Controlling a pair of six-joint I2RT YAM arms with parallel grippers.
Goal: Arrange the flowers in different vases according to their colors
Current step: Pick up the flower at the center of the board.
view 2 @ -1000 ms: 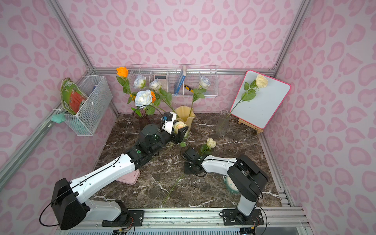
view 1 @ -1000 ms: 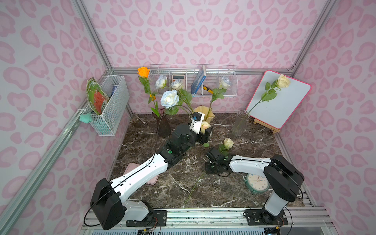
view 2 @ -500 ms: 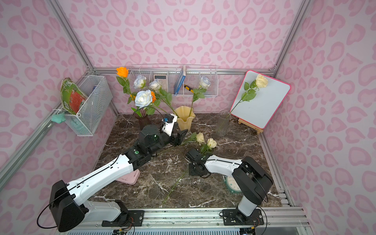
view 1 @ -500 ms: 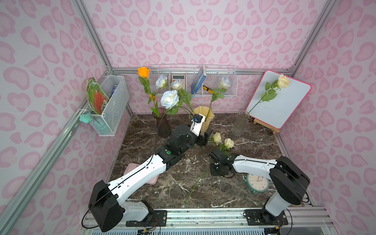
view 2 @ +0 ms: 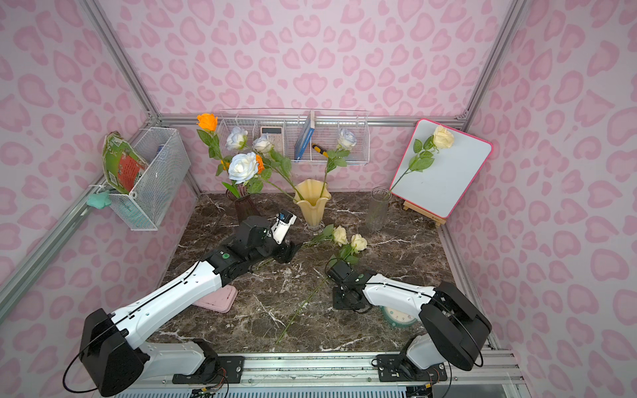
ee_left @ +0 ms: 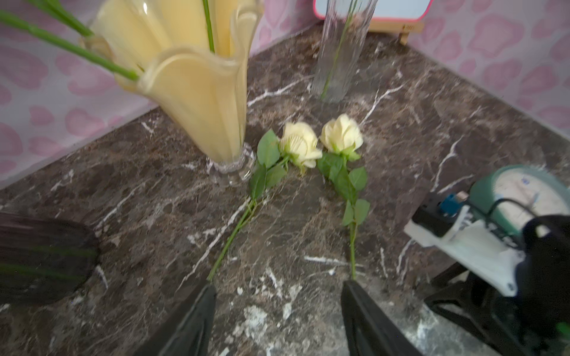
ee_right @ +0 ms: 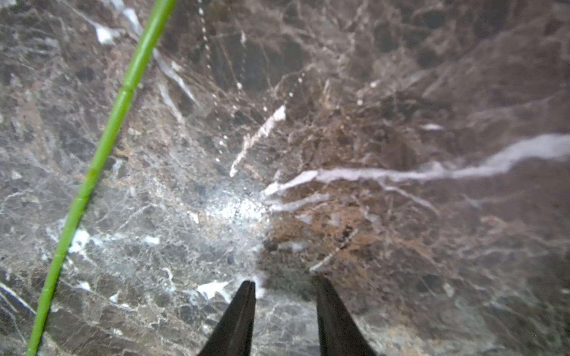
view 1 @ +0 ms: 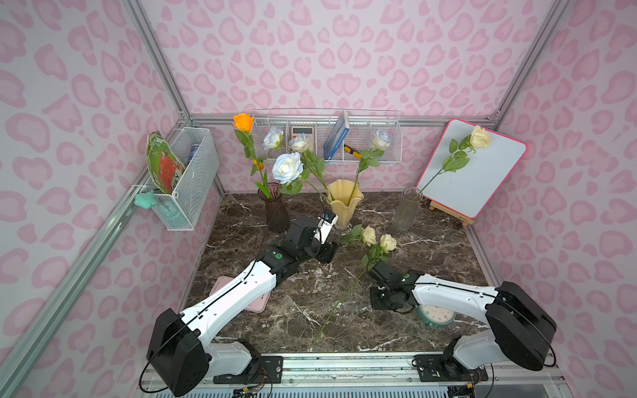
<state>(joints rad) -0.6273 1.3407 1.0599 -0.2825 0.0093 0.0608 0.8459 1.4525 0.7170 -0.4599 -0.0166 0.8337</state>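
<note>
Sorting looks mostly done: the purple vase (view 1: 275,210) holds an orange rose (view 1: 243,121), the yellow vase (view 1: 344,203) pale-blue roses (view 1: 300,143), two cream roses (view 1: 368,235) lie on the counter (view 1: 431,255), and the clear vase (view 1: 406,210) has one. The left claw (ee_left: 279,285) reaches toward them from high up, wide and empty. The right claw (ee_right: 285,283) points down beside a stem (ee_right: 101,148), narrow and empty.

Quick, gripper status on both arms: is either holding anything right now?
Left gripper: open, holding nothing.
Right gripper: open, holding nothing; the green stem lies outside its jaws.
</note>
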